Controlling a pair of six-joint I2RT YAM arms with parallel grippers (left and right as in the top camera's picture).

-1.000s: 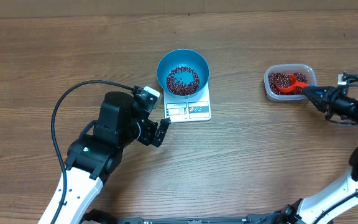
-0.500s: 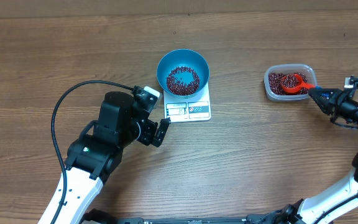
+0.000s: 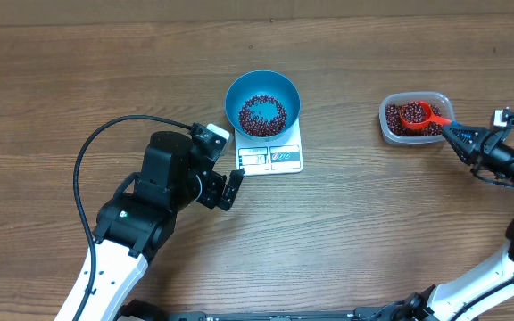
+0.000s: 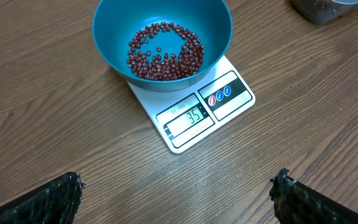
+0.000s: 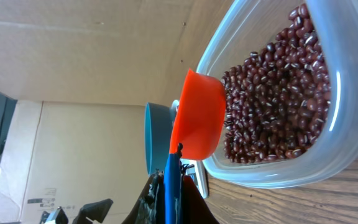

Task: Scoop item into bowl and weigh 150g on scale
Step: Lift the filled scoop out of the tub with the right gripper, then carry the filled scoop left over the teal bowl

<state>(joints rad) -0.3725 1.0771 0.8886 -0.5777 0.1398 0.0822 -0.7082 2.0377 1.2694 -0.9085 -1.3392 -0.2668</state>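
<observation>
With my right gripper [image 3: 454, 134] clamped on its handle, I am holding the red scoop [image 5: 197, 115] level over the clear tub [image 5: 347, 124] near the table's [image 3: 373, 223] right edge so no beans [image 5: 278, 99] spill, while my spread-apart, empty left gripper [image 4: 178, 182] is viewing the mid-table scale [image 4: 199, 115] under the blue bowl [image 4: 110, 34].

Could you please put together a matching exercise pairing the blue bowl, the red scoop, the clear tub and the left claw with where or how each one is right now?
Things:
1. blue bowl
2. red scoop
3. clear tub
4. left claw

States:
A. open and empty, facing the white scale
B. resting on the table, far right
C. standing on the scale
D. loaded with beans, over the tub

Pairs: 1-C, 2-D, 3-B, 4-A
</observation>
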